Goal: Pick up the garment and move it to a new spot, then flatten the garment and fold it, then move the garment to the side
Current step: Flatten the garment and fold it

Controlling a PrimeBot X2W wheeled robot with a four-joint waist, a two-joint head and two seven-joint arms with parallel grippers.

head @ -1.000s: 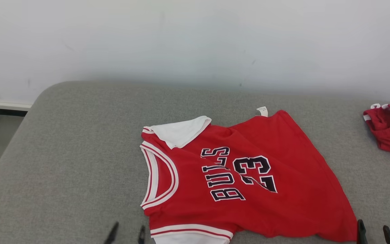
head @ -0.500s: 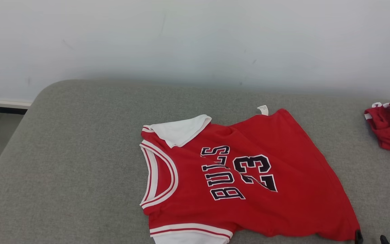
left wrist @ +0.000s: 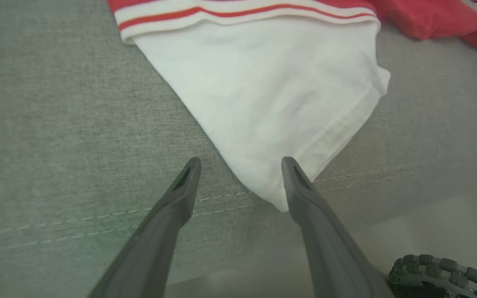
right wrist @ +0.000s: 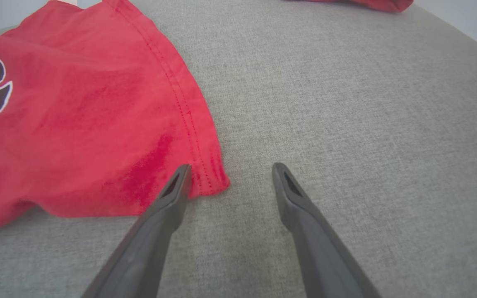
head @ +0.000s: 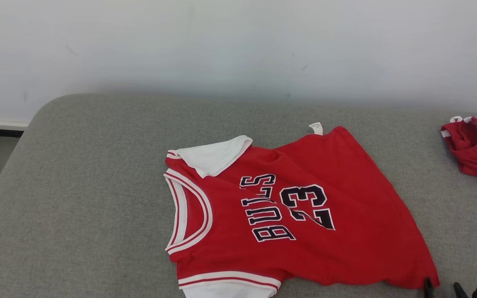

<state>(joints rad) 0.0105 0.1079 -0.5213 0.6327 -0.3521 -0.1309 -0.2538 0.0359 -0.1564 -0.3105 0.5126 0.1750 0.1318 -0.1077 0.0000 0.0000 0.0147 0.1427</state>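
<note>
**Hovering wide and empty at two near corners of the red jersey**

Holds the left end effector (left wrist: 240,161) spread wide, gripping nothing, low over the grey padded surface (left wrist: 56,124). Puts the pointed tip of the white sleeve (left wrist: 271,91) between the two fingertips, closer to the one on the view's right. Cannot tell whether that fingertip touches the cloth or hangs just above it. Finds the striped armhole band (left wrist: 242,10) further ahead of the tips, cut by the top edge. Leaves a dark ridged object (left wrist: 437,273) beside the base of the same finger, cropped by the corner and too partial to name.

Holds the right end effector (right wrist: 231,166) equally wide and empty. Places the stitched hem corner (right wrist: 209,182) of the red jersey (head: 304,215) just beside the fingertip on the view's left, possibly under it, with bare grey padding between and beyond the tips. Crops this end effector in the head view down to two dark tips.

Spreads the jersey face up ahead of both end effectors, with a crease breaking the lettering and a small label (head: 315,128) at the far edge. Sets a second red garment (head: 476,149) well apart, far ahead and right of the right end effector, sliced by the frame.
</note>
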